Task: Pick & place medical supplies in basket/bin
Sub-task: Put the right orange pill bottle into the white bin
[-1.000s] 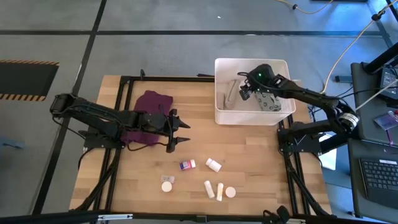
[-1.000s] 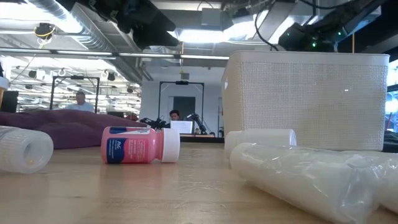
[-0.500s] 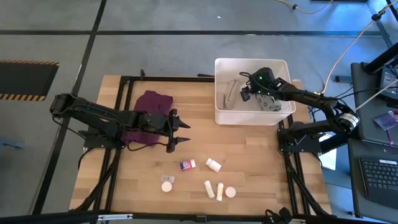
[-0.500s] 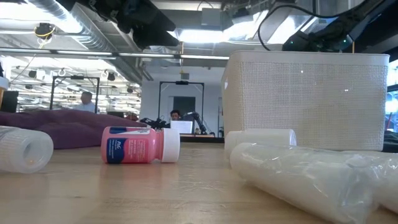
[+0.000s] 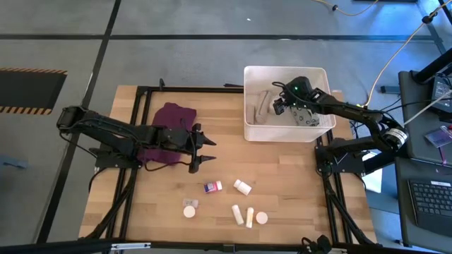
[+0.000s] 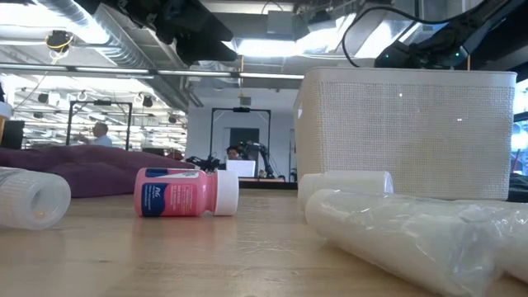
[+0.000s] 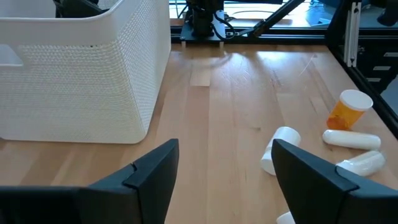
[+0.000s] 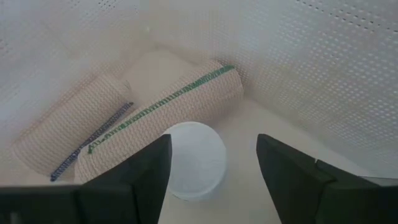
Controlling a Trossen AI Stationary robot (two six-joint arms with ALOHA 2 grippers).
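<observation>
The white bin (image 5: 285, 104) stands at the table's far right. My right gripper (image 8: 213, 144) hangs open inside it, above a round white container (image 8: 194, 160) and two beige rolls (image 8: 158, 106) lying on its floor. A grey patterned pouch (image 5: 305, 117) also lies in the bin. My left gripper (image 5: 206, 149) waits open beside the purple cloth (image 5: 169, 131), aimed toward the bin (image 7: 81, 74). Lying on the table's near middle are a pink-labelled bottle (image 5: 212, 187), a white bottle (image 5: 242, 186), two tubes (image 5: 243, 215) and round white containers (image 5: 189, 210).
In the left wrist view an orange bottle (image 7: 349, 111), a white bottle (image 7: 280, 147) and tubes (image 7: 352, 140) lie to one side of bare wood. The low view shows the pink bottle (image 6: 186, 192) and a clear-wrapped tube (image 6: 396, 224) close by. People stand in the room beyond.
My right gripper shifted slightly toward the table's right over the bin early in the second, and is still moving. A person in the background walked along.
</observation>
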